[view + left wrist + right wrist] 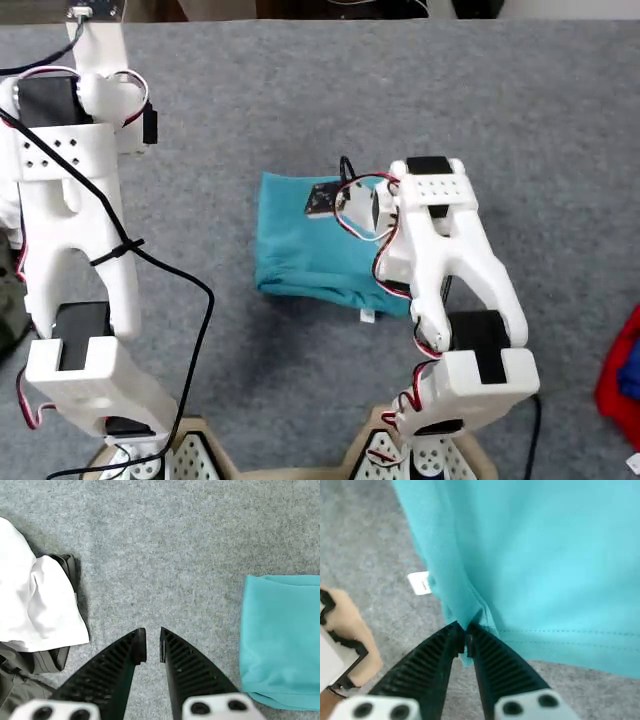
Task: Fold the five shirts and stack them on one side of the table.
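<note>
White cloth (35, 605) lying near left gripper (150, 647), gripper hovering slightly parted over grey table (400, 90), red cloth (620, 375) sitting at table edge, right gripper (466, 640) clamping hem of folded teal shirt (300, 250) lying mid-table, 1 tag (421, 583) showing.

Non-task items on and around the work surface

- Table (300, 90): grey, felt-like covering with a coarse nap, spanning the scene from left to right.
- Base board (215, 455): tan wood, angular outline, at the table's near edge, centre.
- Brown strip (200, 8): lies beyond the table's far edge, left of centre.
</note>
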